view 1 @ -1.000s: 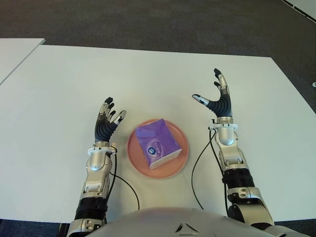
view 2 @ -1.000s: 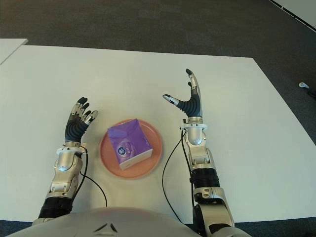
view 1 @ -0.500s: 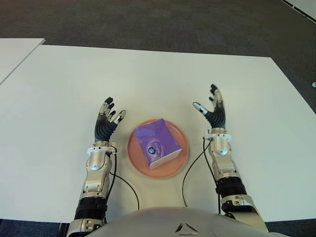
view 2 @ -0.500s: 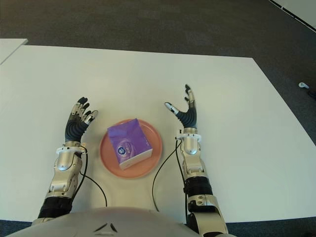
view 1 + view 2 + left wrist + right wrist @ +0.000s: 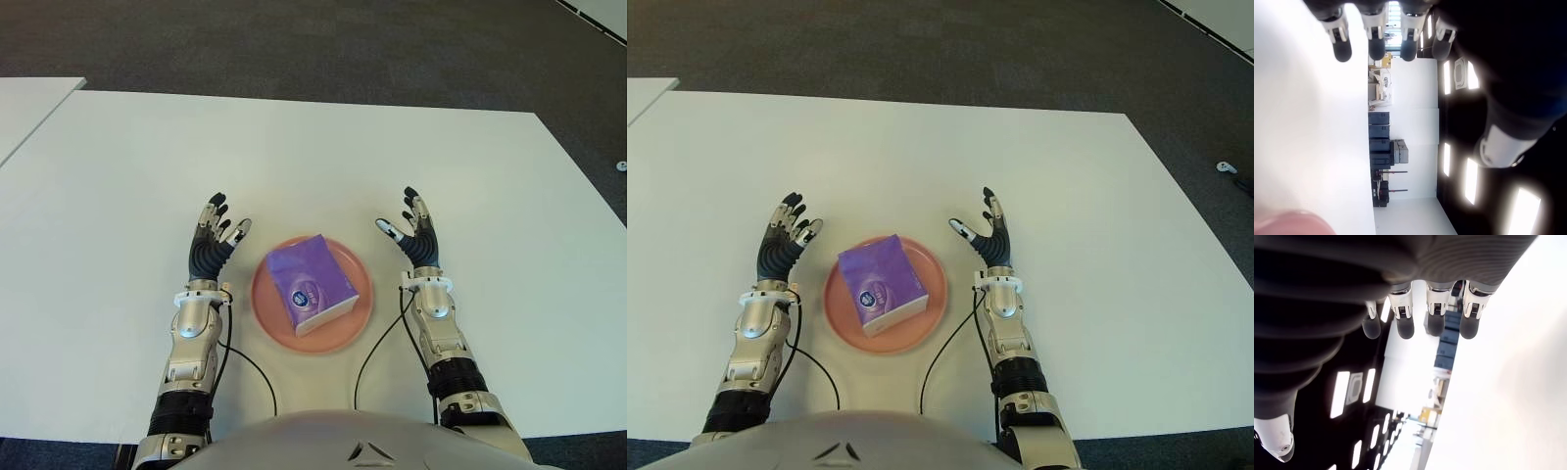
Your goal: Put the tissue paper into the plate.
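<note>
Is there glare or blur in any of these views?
Left wrist view: ceiling lights blown out, plate edge blurred. Right wrist view: table washed out, right hand close and soft. Eye views: evenly lit, tissue pack sharp.

The plate (image 5: 266, 304) sat on the bench (image 5: 294, 147) near its front edge, with the tissue paper (image 5: 312, 284) lying in it. The left robot hand (image 5: 214, 243) stood at the plate's 9 o'clock, the right robot hand (image 5: 414, 235) at its 3 o'clock, both apart from it.
</note>
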